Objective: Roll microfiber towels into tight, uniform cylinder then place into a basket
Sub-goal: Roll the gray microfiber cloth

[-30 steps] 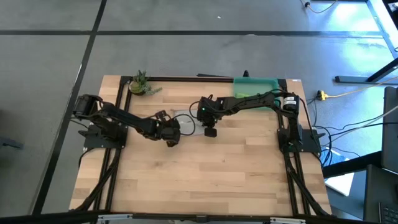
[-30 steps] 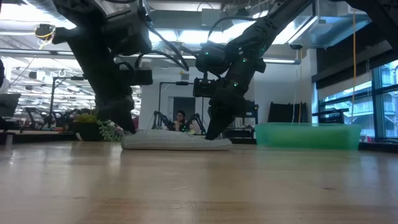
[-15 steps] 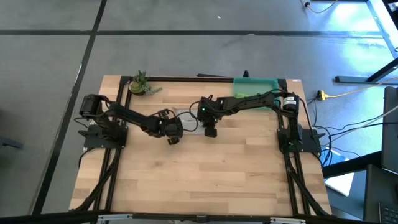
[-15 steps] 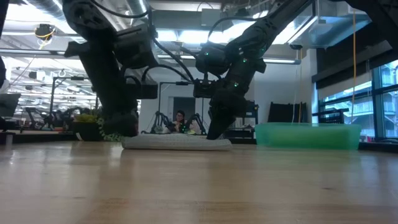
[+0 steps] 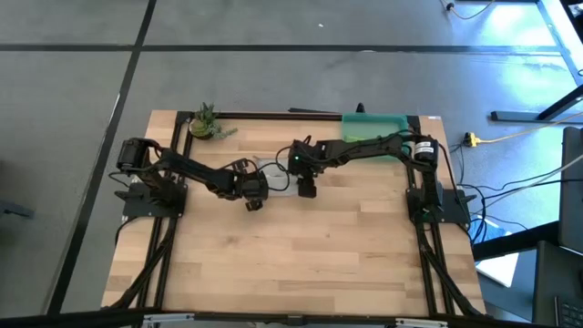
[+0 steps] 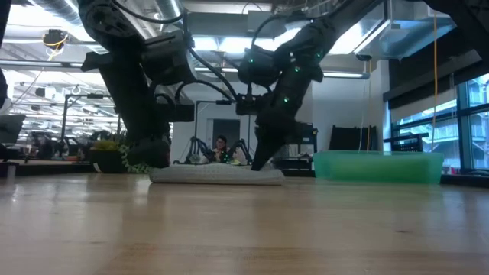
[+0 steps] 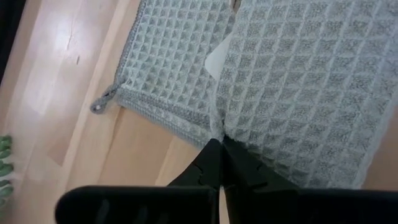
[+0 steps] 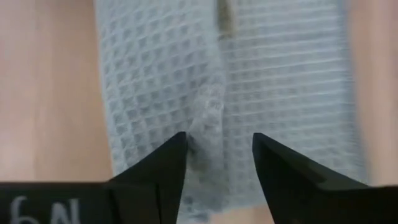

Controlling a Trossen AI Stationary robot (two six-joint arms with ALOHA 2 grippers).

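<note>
A light grey waffle-weave towel lies folded flat on the table between my two grippers, low and long in the low view. My left gripper is shut at the towel's left end. Over the right end my right gripper stands open, one finger on either side of a raised pucker in the cloth. A hanging loop and a white tag show on the towel. The teal basket stands at the far right. My left gripper meets the towel's edge with its shut fingertips, slanting down from the table's left; the cloth creases there where two folded layers meet. The towel stays flat on the table. My right gripper's fingertips are just over the cloth; I cannot tell whether they touch it.
A small potted plant stands at the far left corner. Bare wood fills the near half of the table. Beyond the table, the low view shows a person far back in the room.
My left gripper has gone a little toward the towel's left end and down, staying shut. The towel has kept its place and flat shape.
</note>
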